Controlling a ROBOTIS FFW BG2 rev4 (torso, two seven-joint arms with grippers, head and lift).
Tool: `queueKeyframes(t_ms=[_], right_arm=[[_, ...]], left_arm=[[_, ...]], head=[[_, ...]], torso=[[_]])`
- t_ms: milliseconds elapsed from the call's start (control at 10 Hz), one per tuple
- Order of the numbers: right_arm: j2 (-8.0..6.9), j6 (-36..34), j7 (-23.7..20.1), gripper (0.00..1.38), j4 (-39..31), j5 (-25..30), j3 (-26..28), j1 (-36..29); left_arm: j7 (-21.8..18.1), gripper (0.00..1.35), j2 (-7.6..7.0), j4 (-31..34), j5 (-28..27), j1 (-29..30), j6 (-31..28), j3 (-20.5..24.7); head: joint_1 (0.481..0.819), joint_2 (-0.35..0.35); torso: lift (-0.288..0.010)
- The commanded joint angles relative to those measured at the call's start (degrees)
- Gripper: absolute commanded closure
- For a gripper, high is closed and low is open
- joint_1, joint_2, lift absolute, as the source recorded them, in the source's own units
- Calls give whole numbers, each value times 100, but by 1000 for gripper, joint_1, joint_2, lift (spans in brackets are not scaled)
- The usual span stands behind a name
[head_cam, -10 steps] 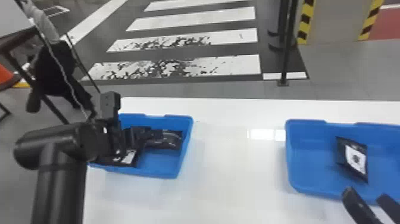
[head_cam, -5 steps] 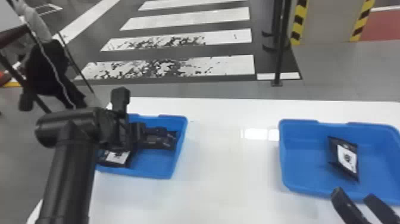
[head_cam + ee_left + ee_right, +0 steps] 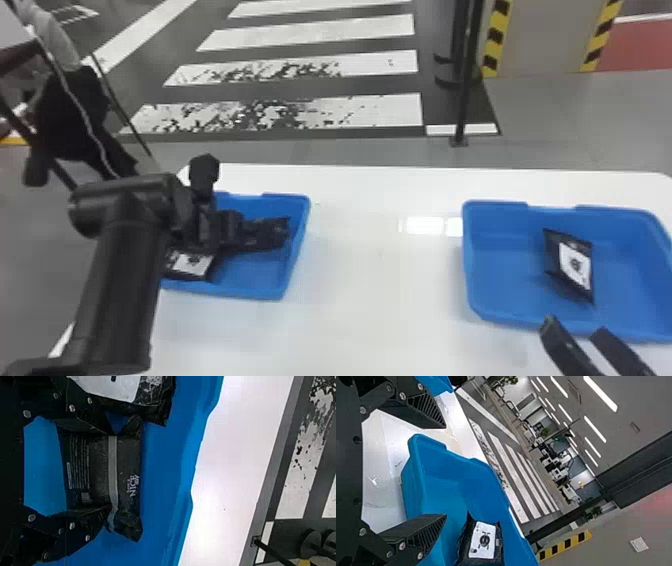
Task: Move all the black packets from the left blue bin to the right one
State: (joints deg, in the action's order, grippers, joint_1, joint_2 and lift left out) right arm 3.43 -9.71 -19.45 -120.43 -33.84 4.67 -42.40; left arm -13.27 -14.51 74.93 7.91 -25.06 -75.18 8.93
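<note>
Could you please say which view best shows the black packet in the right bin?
The head view, which shows the whole black packet, white label included. The right wrist view shows it larger, but cuts it off at the edge.

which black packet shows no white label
The right-hand packet in the left blue bin, crossed by a grey strip; its neighbour there and the right blue bin's packet have white labels.

Left bin holds packets — right bin, one packet — both on table.
</note>
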Motion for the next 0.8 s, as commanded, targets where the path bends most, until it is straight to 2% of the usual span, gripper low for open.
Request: queueKeyframes(t_ms=[0,200,400,700], right_arm=[[8,-13,-15,246,-1,-101,2,-35],[26,1,-24,246,-29,-147,2,-63],[26,-13,-24,246,-86,-135,2,-77],[35,-13,-24,246,-170,-147,-21,-63]], left_arm=[[-18,1205,45,-47,-152,129,346,90],[-299,1204,36,192,-129,326,417,192],[-370,1204,71,1809,134,1184,178,478],[-607,1204,98,3272,203,1887,121,661]], head=[[695,210],[695,218],[695,217],[695,212]], torso=[[-145],[-145],[-145],[-145]])
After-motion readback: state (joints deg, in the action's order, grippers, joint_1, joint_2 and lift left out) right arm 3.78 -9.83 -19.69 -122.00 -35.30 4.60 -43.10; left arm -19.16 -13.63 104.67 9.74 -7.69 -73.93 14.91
